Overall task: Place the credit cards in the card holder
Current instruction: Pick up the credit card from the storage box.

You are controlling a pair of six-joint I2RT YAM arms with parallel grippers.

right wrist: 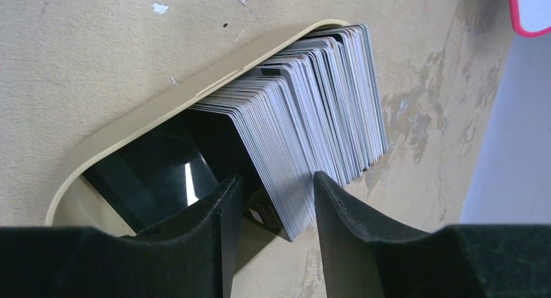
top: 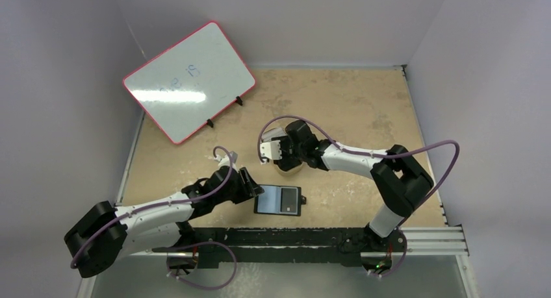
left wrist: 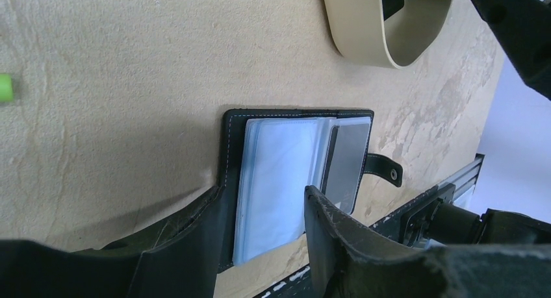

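At centre of the right wrist view, the credit cards point(right wrist: 312, 116) stand on edge as a fanned stack. They are thin and whitish-grey with rounded corners, and a few have dark faces. The stack leans toward the upper right inside a tan oval tin point(right wrist: 162, 110) with a smooth rim and a glossy black object in it. The right hand point(right wrist: 276, 181) sits at the lower end of the stack with its jaws apart. The nearest card corners lie in the gap and a sliver of space shows on one side, so nothing is gripped.

Below centre in the top view, the card holder point(top: 279, 200) lies open and flat on the desk point(top: 364, 110). It has a black stitched cover, bluish clear plastic sleeves and a snap tab point(left wrist: 383, 169) on its right edge. A flat grey rectangle shows in its right half. The left hand point(left wrist: 263, 194) is at the holder's upper left, jaws wide and astride the sleeves. Whether it touches them cannot be told.

The desk surface is a mottled beige board. A white board with a pink rim point(top: 188, 80) stands tilted at upper left.
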